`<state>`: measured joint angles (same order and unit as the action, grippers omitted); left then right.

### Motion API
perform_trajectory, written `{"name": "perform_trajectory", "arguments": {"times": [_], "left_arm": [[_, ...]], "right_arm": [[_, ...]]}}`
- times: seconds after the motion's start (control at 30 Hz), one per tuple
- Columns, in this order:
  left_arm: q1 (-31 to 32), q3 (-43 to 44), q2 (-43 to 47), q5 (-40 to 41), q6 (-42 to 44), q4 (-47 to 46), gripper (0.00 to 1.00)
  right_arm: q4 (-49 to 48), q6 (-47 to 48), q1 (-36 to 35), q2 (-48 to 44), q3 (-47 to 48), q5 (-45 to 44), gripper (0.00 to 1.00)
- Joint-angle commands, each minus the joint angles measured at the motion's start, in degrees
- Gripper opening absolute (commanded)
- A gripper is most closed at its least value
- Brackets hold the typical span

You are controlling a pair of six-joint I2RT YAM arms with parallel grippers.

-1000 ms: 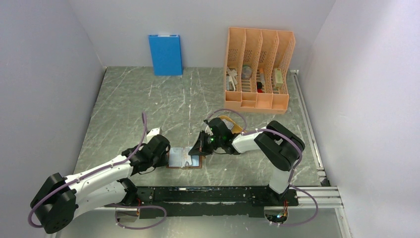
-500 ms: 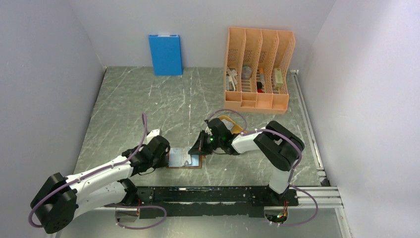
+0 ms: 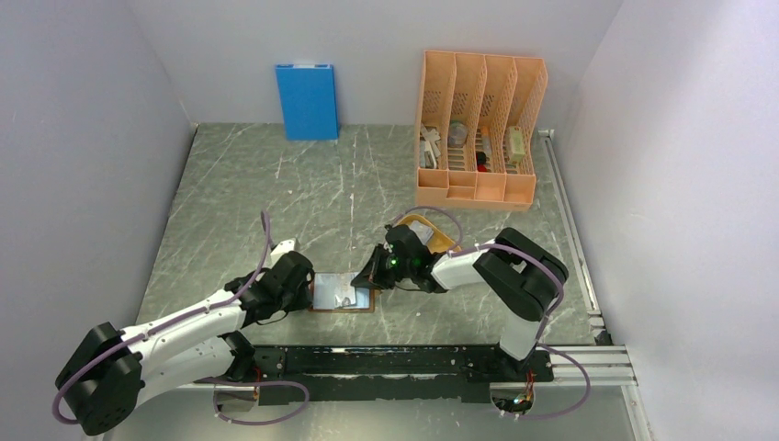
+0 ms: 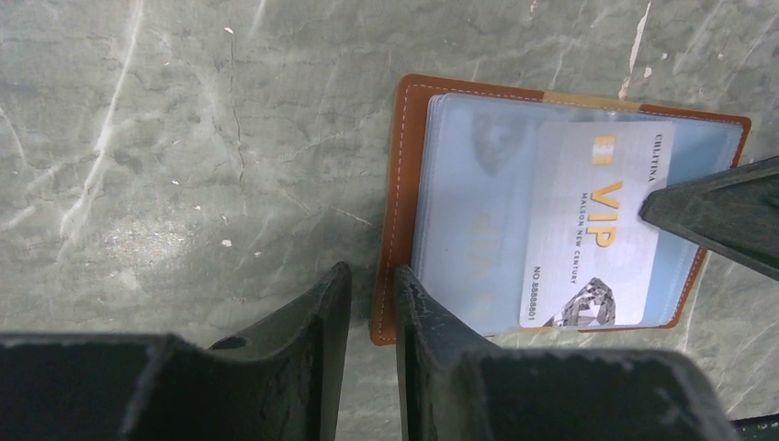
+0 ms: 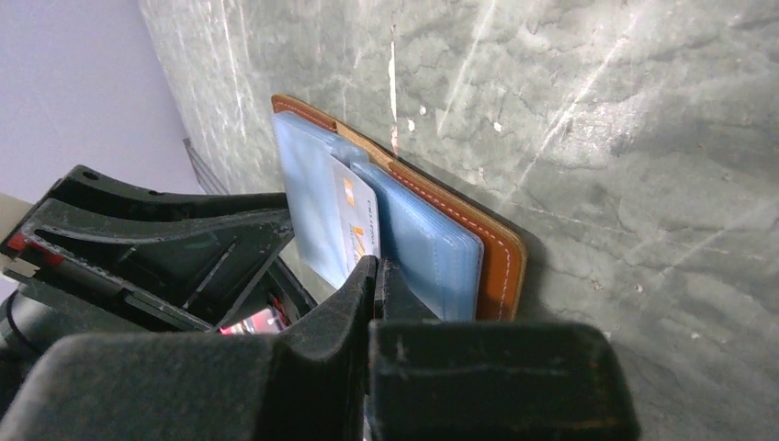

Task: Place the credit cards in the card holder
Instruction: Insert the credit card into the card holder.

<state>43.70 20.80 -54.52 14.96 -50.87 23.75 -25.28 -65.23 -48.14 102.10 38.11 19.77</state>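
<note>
The brown leather card holder [image 3: 342, 296] lies open on the table, its pale blue clear sleeves up; it also shows in the left wrist view [image 4: 400, 184] and the right wrist view [image 5: 501, 262]. My right gripper [image 3: 372, 280] [image 5: 377, 268] is shut on a white VIP credit card [image 4: 592, 230] [image 5: 360, 220], which lies partly over the sleeves. My left gripper [image 3: 310, 292] [image 4: 372, 276] stands at the holder's left edge, jaws nearly shut with the leather edge in the narrow gap. Another credit card shows faintly through the sleeves.
A tall orange file rack [image 3: 478, 129] stands at the back right. A blue box [image 3: 307, 101] leans on the back wall. An orange oval tray [image 3: 434, 230] sits just behind my right wrist. A black rail [image 3: 404, 360] runs along the near edge.
My right arm has shifted very slightly to the right. The card, the holder and my left gripper stay as they were.
</note>
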Motion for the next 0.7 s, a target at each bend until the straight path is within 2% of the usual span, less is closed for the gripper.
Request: {"name": "perform_trajectory", "arguments": {"times": [0.0, 0.67], "left_arm": [[-0.20, -0.93, 0.39, -1.83, -0.90, -0.86, 0.30], [-0.24, -1.55, 0.61, -3.61, -1.00, -1.95, 0.25]], "right_arm": [[3.79, 1.50, -0.29, -2.40, -0.24, -5.52, 0.00], [4.58, 1.51, -1.83, -2.14, 0.91, -6.74, 0.00]]}}
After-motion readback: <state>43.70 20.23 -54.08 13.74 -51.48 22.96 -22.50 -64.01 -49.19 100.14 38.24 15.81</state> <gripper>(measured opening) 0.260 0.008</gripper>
